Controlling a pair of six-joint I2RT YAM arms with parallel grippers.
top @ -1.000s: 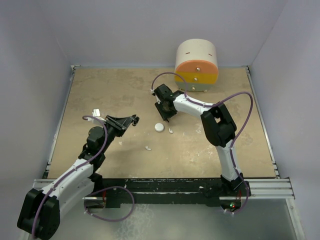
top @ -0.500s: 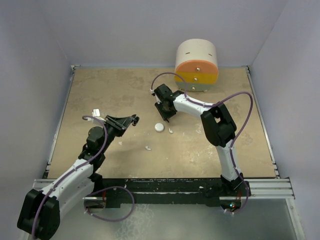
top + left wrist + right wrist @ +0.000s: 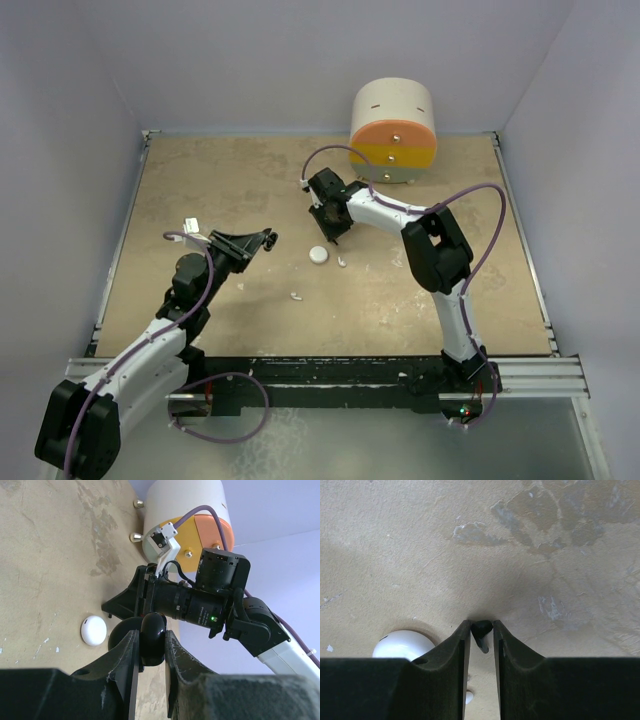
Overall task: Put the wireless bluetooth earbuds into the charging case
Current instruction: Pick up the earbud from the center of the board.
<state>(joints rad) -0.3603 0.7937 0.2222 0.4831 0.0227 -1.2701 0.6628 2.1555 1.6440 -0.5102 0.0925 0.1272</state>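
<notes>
You've got the L claw (image 3: 151, 637) clamped tight on a black disc (image 3: 153, 628). It's held edge-on between both fingers (image 3: 125, 655), and a second dark round shape sits just behind it; can't tell if that's part of the same piece. From the top cam the L claw sits left of centre on the table (image 3: 220, 185), pointing right toward the R arm. Your R claw (image 3: 482, 630) points down at the table around mid-depth, just right of centre, w/ its tips either side of a black bud (image 3: 481, 629). The jaws are pinched in on it, both tips look to be touching the bud's head, and its stem pokes back toward the cam. The bud is on the table surface as far as you can see. A white disc (image 3: 319, 255) lies just near-left of the R claw, between the two claws and not touching either. In the R wrist view it sits just left of the L-hand fingertip. One white bud (image 3: 342, 262) lies just right of that disc, close but apart. Another white bud (image 3: 297, 296) is nearer to you and a bit left, well apart from the first. The other black bud isn't findable in any view. At the far edge, right of centre, stands a white drum (image 3: 393, 125) w/ an orange and yellow front face, well away from the buds.
</notes>
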